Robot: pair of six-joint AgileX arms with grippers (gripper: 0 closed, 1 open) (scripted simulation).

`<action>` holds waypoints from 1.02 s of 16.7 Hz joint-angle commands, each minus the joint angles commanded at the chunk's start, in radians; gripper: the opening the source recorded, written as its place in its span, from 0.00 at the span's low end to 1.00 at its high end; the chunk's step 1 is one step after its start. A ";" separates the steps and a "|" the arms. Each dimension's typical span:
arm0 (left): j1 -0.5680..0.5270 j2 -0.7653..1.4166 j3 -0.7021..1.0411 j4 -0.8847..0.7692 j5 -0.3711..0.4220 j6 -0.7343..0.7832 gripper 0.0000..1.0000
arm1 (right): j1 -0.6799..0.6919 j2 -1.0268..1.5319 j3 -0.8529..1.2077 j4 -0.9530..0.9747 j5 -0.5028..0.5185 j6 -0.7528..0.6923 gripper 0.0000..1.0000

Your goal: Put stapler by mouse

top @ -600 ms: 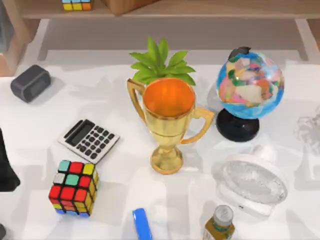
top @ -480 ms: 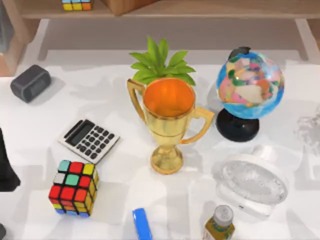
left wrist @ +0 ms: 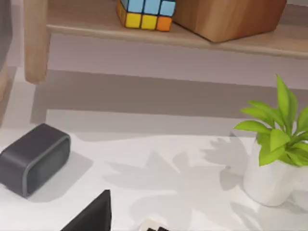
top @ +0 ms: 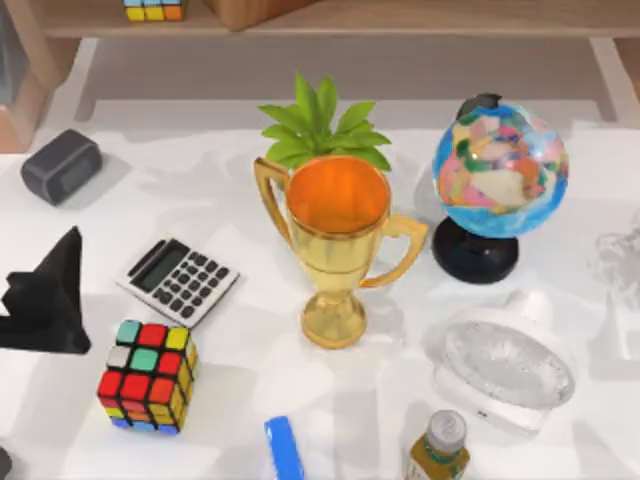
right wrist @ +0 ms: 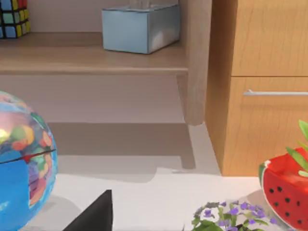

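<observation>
The stapler (top: 284,447) is lying at the near edge of the white surface (top: 260,380), just right of the Rubik's cube (top: 147,375) and left of the small capped bottle (top: 440,447), with the gold trophy (top: 338,240) standing beyond it. Its long axis is running almost straight from near to far, the far end tipped slightly toward the left side.

The left tool (top: 45,295) is hanging over the left side of the surface, between the calculator (top: 178,281) and the left edge, just beyond the cube. From there the stapler is sitting toward the right and nearer the front edge, past the cube. Whether the left tool is released or clenched, I cannot tell, as it is reading as a dark mass from above and as a dark sliver in its own wrist view, which is looking toward the dark speaker (left wrist: 32,159) and the potted plant (left wrist: 276,154).

The right wrist view is facing the globe (right wrist: 24,159), so that arm is sitting off to the right; its tool's state is also beyond telling.

The left arm looks the nearer one for the pick. No mouse is recognisable among these things, so the drop spot is unclear.
</observation>
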 joint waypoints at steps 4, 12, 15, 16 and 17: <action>-0.244 0.375 0.288 -0.164 -0.024 -0.218 1.00 | 0.000 0.000 0.000 0.000 0.000 0.000 1.00; -0.582 1.091 0.638 -0.492 -0.042 -0.782 1.00 | 0.000 0.000 0.000 0.000 0.000 0.000 1.00; -0.648 1.253 0.692 -0.608 -0.026 -0.966 1.00 | 0.000 0.000 0.000 0.000 0.000 0.000 1.00; -0.670 1.301 0.708 -0.647 -0.018 -1.011 1.00 | 0.000 0.000 0.000 0.000 0.000 0.000 1.00; -0.693 1.340 0.722 -0.682 -0.010 -1.046 1.00 | 0.000 0.000 0.000 0.000 0.000 0.000 1.00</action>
